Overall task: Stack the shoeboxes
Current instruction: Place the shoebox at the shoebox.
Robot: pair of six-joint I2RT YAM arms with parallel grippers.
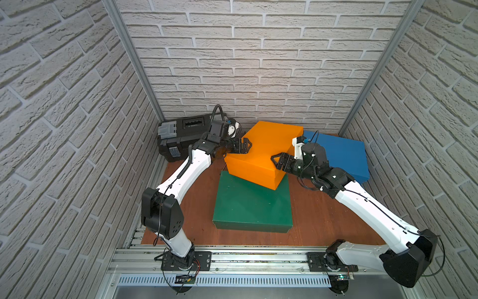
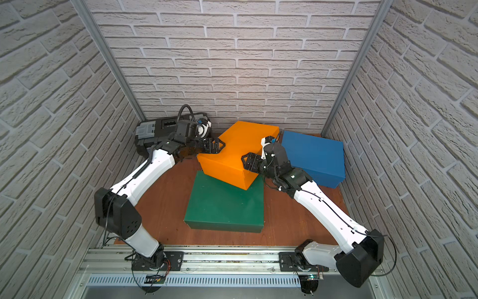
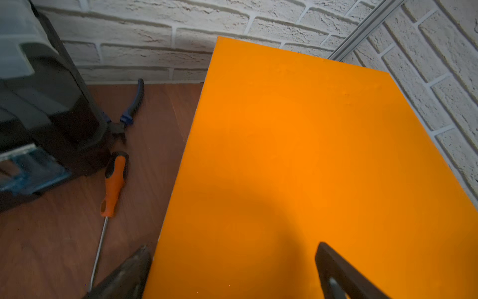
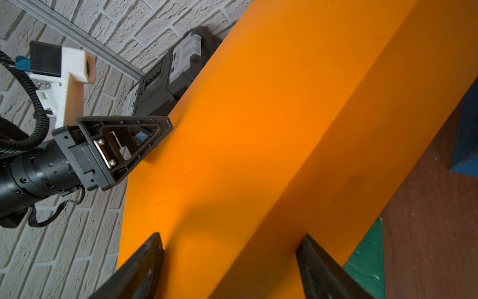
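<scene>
Orange marks the box in hand: the orange box (image 1: 261, 152) is caught between the two arms and turned askew, its near corner over the far part of the green box (image 1: 252, 207), which lies flat on the bench (image 1: 318, 212). The left fingers (image 1: 243, 147) are spread as wide as they go and hold nothing between them. In the left wrist view one lies over the lid and its mate hangs off the box's side edge, so they bear against the box rather than pinch it. The right fingers (image 1: 277, 161) are also well apart, straddling the ridge where lid meets side wall on the opposite side, and they close on nothing. The box looks pressed from both sides, though I cannot tell whether its underside already rests on the green lid or hangs just above it. The blue box (image 1: 344, 152) sits on the bench beyond the right arm, near the back wall, with nothing on it. A toolbox (image 1: 181, 137), a screwdriver (image 3: 113, 186) and pliers (image 3: 133, 108) lie at the back left. By my judgement the first of two placements is under way but not finished: the orange box needs squaring and setting fully onto the green one, and the blue box then has to go on top.
</scene>
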